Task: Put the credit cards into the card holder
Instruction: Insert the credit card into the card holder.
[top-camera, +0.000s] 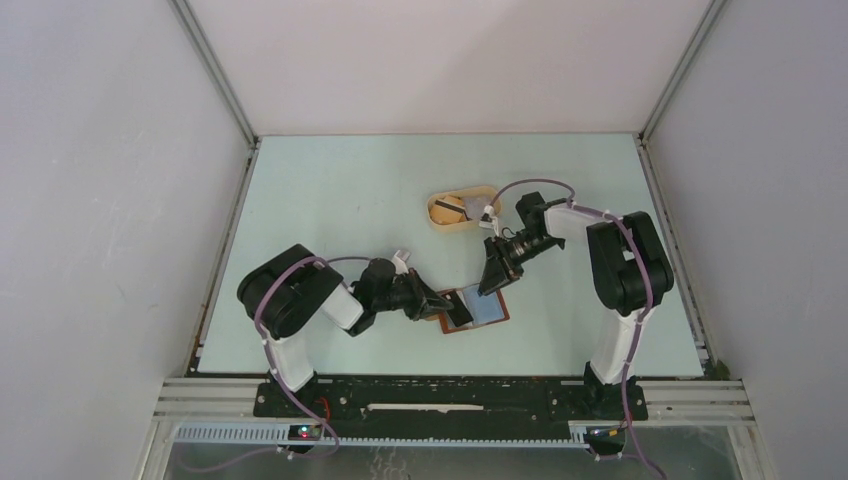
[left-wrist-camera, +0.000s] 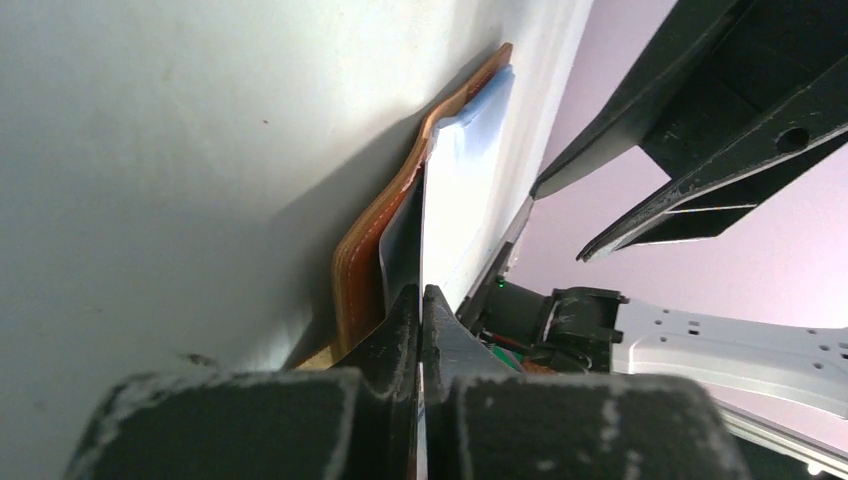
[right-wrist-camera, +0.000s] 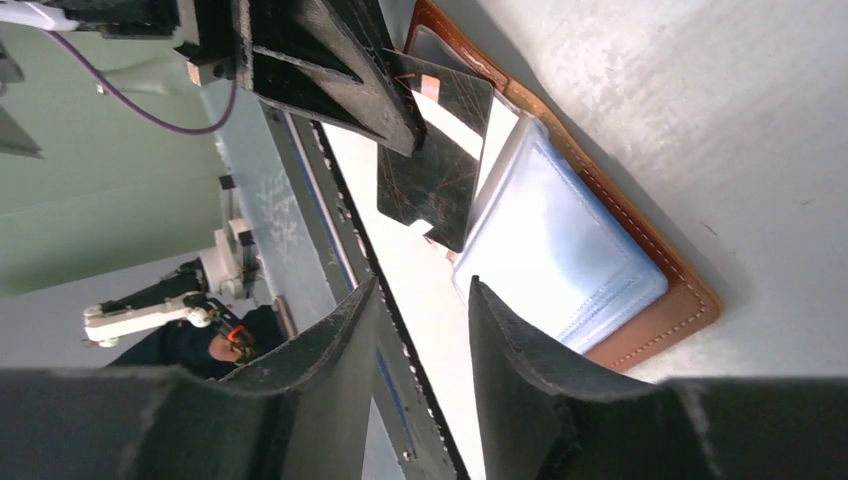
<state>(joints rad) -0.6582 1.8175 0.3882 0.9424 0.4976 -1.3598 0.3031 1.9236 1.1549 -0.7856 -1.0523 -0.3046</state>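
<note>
The card holder (top-camera: 487, 312) lies open on the table, brown leather (right-wrist-camera: 650, 320) with light blue clear sleeves on top. My left gripper (top-camera: 445, 305) is shut on a dark credit card (right-wrist-camera: 435, 165), which it holds by one edge. The card stands tilted over the holder's left half, its far edge down by the sleeves. In the left wrist view the jaws (left-wrist-camera: 421, 295) pinch the thin card (left-wrist-camera: 403, 240) beside the holder's leather edge (left-wrist-camera: 360, 270). My right gripper (top-camera: 492, 282) hovers just above the holder, open (right-wrist-camera: 422, 290) and holding nothing. More credit cards (top-camera: 458, 207) lie in the tray.
A tan oval tray (top-camera: 437, 217) sits behind the holder, close to the right arm's wrist. The right arm's cable loops over the tray. White walls enclose the table on three sides, and the metal rail runs along the near edge.
</note>
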